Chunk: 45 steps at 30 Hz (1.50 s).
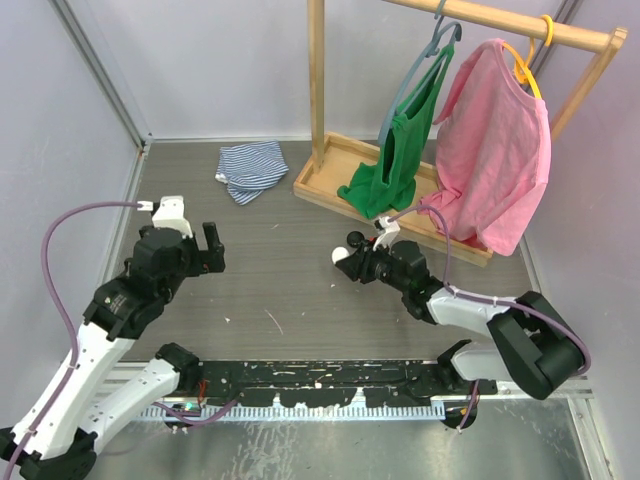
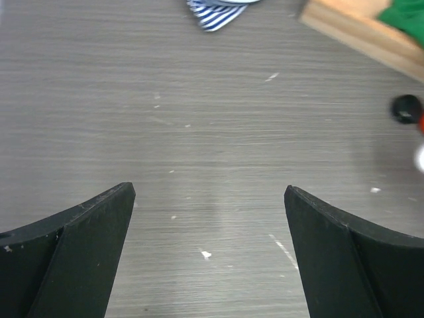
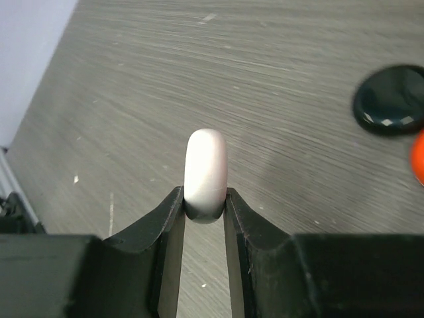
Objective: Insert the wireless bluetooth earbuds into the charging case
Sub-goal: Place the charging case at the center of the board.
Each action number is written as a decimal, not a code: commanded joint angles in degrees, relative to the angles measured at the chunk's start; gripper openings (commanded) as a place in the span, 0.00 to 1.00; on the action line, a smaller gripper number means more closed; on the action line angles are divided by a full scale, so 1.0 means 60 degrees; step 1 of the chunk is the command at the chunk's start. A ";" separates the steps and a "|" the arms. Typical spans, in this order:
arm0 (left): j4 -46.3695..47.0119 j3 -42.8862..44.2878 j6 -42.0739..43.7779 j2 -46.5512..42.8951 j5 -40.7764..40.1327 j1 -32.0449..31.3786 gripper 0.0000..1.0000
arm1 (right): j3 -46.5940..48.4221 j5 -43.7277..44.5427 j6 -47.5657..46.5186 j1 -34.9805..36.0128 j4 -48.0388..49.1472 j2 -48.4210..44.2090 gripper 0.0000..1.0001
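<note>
Right wrist: right gripper (image 3: 204,195) clamped on a smooth white rounded plastic case (image 3: 205,165).
Jaws of left gripper (image 2: 210,191) stand wide apart.

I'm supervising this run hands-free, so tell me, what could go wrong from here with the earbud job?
1. The right gripper pinches the white case only by its lower rim. The case looks smooth and rounded, so it may squirt out.
2. The black case and an orange piece lie close by. A swing could knock them.
3. The left gripper hangs open well away, so it cannot steady anything.
</note>
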 commanded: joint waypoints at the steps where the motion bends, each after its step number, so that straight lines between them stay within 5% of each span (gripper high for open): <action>1: 0.0660 -0.0602 0.0511 -0.0392 -0.1918 0.0045 0.98 | 0.0023 0.1415 0.1028 -0.0147 0.0139 0.0506 0.03; 12: 0.1011 -0.1281 0.0632 -0.1418 -0.2266 0.0055 0.98 | 0.0280 0.2649 0.1949 -0.0341 0.1063 0.2253 0.05; 27: 0.1085 -0.1308 0.0470 -0.1489 -0.0607 0.1500 0.98 | 0.0671 0.3021 0.2294 -0.0534 0.0033 0.2488 0.57; 38: 0.1130 -0.1357 0.0497 -0.1815 -0.0135 0.1517 0.98 | 0.0200 0.3308 0.1985 -0.0565 -0.2508 0.0251 0.85; 45: 0.1234 -0.1436 0.0524 -0.2489 0.0066 0.1523 0.98 | 0.0698 0.4043 0.0718 -0.0580 -0.6176 -0.3545 1.00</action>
